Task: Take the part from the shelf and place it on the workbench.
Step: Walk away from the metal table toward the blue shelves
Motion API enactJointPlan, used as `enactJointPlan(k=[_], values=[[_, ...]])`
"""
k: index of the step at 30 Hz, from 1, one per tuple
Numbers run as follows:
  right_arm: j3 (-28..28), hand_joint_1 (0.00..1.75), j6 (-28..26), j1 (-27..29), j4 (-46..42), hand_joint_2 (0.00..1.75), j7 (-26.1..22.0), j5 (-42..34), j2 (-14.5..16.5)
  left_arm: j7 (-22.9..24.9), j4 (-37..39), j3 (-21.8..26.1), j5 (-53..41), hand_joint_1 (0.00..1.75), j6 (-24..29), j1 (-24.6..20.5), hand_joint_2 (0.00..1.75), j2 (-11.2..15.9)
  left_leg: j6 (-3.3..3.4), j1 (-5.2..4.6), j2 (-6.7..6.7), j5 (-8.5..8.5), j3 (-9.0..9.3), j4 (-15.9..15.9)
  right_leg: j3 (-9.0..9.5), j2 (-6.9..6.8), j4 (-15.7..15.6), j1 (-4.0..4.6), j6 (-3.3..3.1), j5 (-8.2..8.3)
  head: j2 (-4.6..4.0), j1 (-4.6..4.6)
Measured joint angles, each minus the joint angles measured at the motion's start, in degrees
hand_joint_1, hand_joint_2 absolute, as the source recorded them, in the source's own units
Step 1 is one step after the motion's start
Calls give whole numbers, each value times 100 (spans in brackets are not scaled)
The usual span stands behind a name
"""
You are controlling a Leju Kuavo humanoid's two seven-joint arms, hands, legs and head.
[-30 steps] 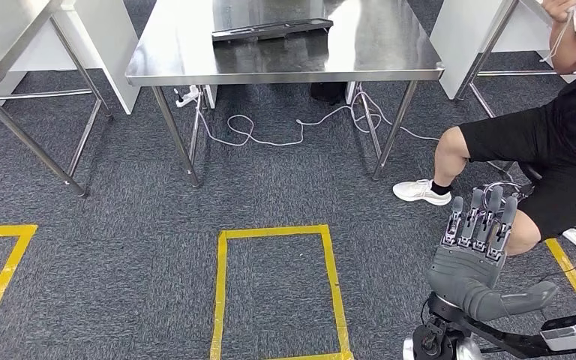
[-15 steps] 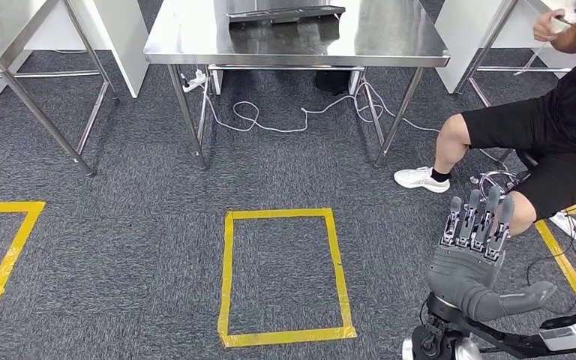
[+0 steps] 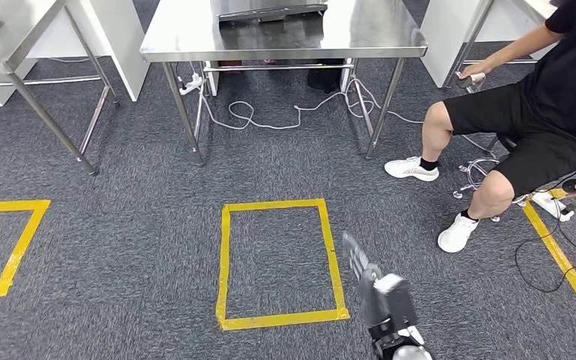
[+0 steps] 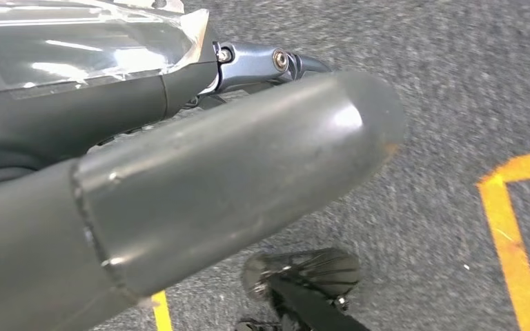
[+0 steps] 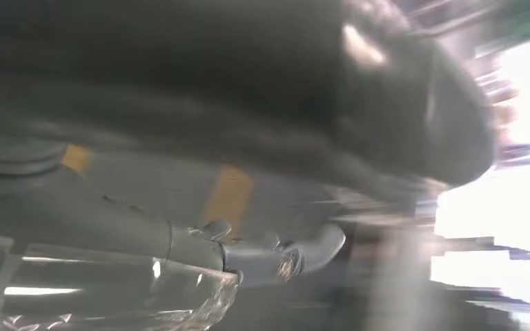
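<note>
Our right hand [image 3: 356,259] has dropped and turned edge-on; it is open and empty, as is our left hand. The part [image 3: 270,11] lies on the steel table [image 3: 375,34] ahead, beside a seated person [image 3: 540,112].

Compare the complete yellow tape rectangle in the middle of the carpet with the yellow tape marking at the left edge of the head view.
The middle yellow tape rectangle shows all four sides closed; the left yellow tape marking runs out of the picture, only partly seen. The middle one lies in front of the steel table; the left one sits off to its side. Both are yellow tape on grey carpet.
</note>
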Motion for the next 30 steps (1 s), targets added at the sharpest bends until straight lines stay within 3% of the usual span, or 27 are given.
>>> enactJointPlan(k=[2,3,5,9,14,20,30], values=[[-109,0,-604,-262,1194,0,126,111,-135,2,-1,23,-49,0,27,4,0,0,-28,45,4,256,459,-559,-26,-7,56,-17,34,11,-1,1],[-201,0,-931,-394,1749,0,237,106,-209,3,-1,35,-73,0,37,-1,0,-3,-36,62,-5,310,723,-942,-70,-9,101,-15,58,3,0,-4],[-483,0,-1528,-608,2727,0,559,-9,-356,-9,-1,57,-122,0,48,-10,0,-15,2,69,-38,303,995,-1390,-162,-11,177,19,128,-18,0,1],[-986,0,-2204,-646,4221,0,1161,-171,-541,-62,0,92,-146,0,83,7,0,-63,108,34,-46,260,972,-1487,-230,-6,210,82,120,-33,0,63],[-1352,0,-2369,-571,5280,0,1611,-200,-514,-126,0,128,-154,0,103,-1,0,-89,188,-68,-14,282,933,-1480,-287,24,192,71,225,35,0,73],[-1388,0,-2251,-543,5781,0,1852,104,-421,-128,0,128,-217,0,98,-5,0,-107,229,-75,-10,308,898,-1478,-326,26,189,66,270,64,0,74],[-1368,0,-2117,-554,6007,0,2170,179,-373,-117,0,128,-264,0,92,-7,0,-109,237,-56,-10,326,901,-1478,-340,26,197,60,280,73,1,73]])
